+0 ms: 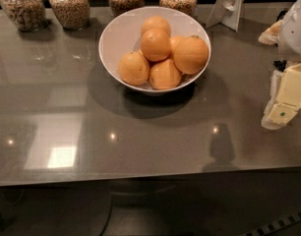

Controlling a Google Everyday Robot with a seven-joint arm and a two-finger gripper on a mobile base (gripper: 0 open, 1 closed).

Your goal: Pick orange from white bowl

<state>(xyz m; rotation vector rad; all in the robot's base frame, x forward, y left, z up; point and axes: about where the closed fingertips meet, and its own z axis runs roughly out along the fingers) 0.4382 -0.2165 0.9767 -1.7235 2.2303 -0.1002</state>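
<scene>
pincer (283, 101) at the right edge, orange (191, 54) in the bowl (120, 29)
camera view: the bowl sits toward the back of the grey table (140, 136), holding a heap of fruit; the orange, the biggest, lies against the bowl's right wall with its stem nub up, touching the smaller oranges (155, 44) beside it. the pincer hangs over the table well apart from the bowl; wide or narrow, cannot tell. four jars (71, 6) of grain line the back edge, a white stand (229, 5) to their right
</scene>
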